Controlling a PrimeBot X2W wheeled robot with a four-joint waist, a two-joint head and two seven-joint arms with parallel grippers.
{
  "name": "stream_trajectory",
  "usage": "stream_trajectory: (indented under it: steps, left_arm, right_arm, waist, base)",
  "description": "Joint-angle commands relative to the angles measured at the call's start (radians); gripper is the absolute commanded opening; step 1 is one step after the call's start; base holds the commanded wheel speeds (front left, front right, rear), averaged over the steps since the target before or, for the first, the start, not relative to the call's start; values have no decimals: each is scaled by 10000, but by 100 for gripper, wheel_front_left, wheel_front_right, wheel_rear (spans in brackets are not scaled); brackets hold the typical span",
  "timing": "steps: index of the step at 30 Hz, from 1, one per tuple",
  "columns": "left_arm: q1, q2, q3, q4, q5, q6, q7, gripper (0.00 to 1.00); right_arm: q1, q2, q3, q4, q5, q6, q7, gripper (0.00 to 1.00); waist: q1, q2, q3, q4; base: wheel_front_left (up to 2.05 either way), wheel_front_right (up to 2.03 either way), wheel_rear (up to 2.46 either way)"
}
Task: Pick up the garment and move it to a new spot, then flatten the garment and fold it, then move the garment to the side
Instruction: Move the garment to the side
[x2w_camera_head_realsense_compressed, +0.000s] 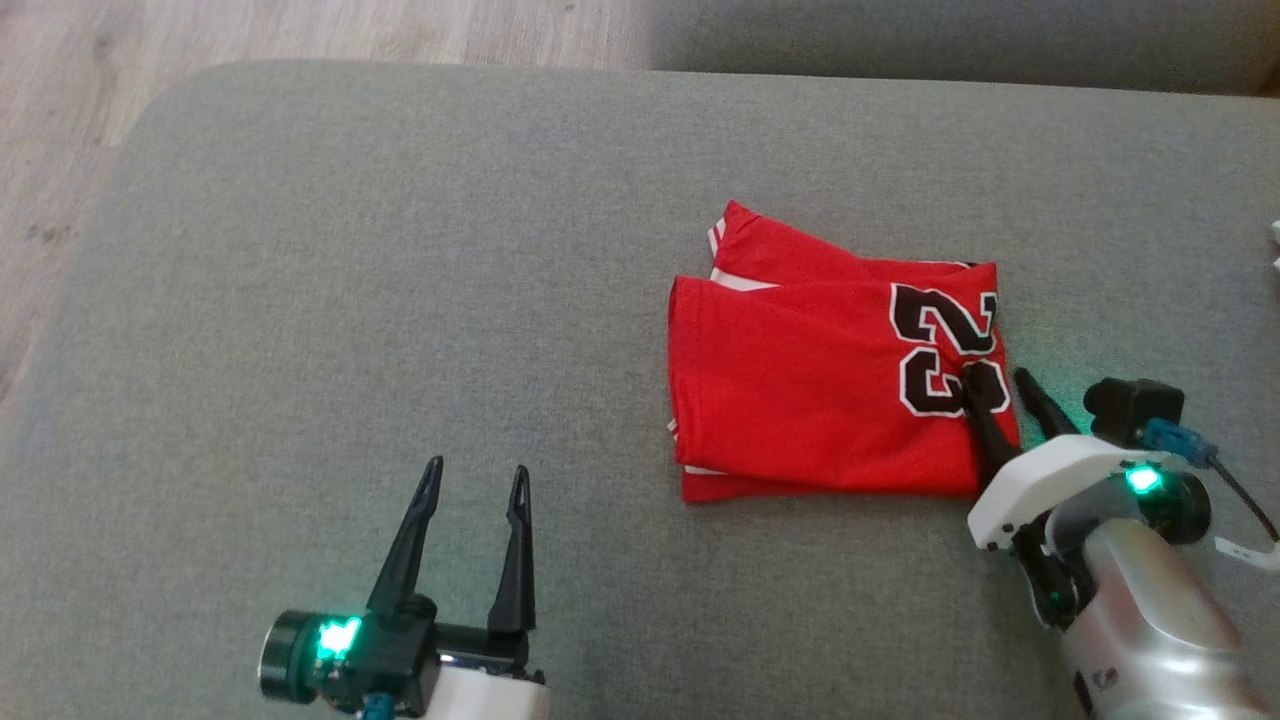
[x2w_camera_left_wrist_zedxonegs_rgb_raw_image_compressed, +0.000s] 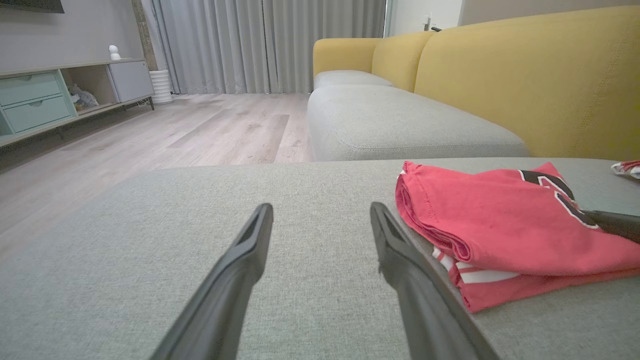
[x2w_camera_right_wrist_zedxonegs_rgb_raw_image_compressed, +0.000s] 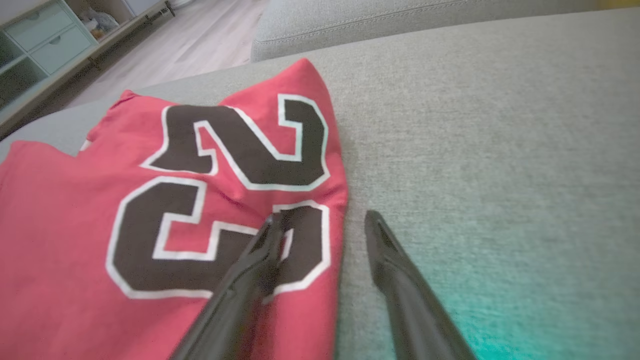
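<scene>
Grey cushion (x2w_camera_head_realsense_compressed: 400, 250) bears garment (x2w_camera_head_realsense_compressed: 800, 390) lengthwise left-right; left gripper (x2w_camera_head_realsense_compressed: 478, 470) and right gripper (x2w_camera_head_realsense_compressed: 1001, 378) gape.

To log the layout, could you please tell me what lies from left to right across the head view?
left gripper, red garment, right gripper at the garment's right edge.

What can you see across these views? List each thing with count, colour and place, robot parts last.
jersey: one, red with black number, folded on cushion
cushions: three, grey, nearest one beneath jersey
sofa back: one, yellow, alongside cushions
floor: one, pale wood, beside cushions
cabinet: one, pale green drawers, across floor
curtains: one set, grey, far wall
left hand: one, dark, open over bare cushion
right hand: one, dark, open astride jersey's edge
</scene>
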Motion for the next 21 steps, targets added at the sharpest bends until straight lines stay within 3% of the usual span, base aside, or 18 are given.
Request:
stream_trajectory:
  steps: [1, 6, 10, 15, 21]
  left_arm:
    - [-396, -64, 234, -240, 76, 89, -65, 100]
    - [-363, -64, 295, -236, 39, 199, -65, 100]
    - [-381, -64, 343, -283, 59, 157, -65, 100]
    - [-692, -64, 416, -368, 107, 37, -65, 100]
    - [-1262, -64, 576, -442, 89, 13, -65, 100]
  right_arm:
    - [-289, 3, 334, -111, 184, -7, -118, 0]
    - [-592, -279, 539, 141, 566, -7, -695, 0]
    - [-916, -955, 650, -77, 377, -7, -899, 0]
    - [-1496, -2546, 490, -995, -260, -7, -495, 0]
    - [-1849, -4310, -578, -2469, -746, -7, 315, 0]
  waist:
    - [-2, 0, 66, 59]
    - [-2, 0, 99, -203]
    - [-2, 0, 263, -705]
    - [-2, 0, 915, -1600]
    - [-2, 0, 1643, -2046]
  base:
    - [0, 0, 0]
    - [0, 0, 0]
    - [0, 0, 0]
    - [0, 0, 0]
    - [0, 0, 0]
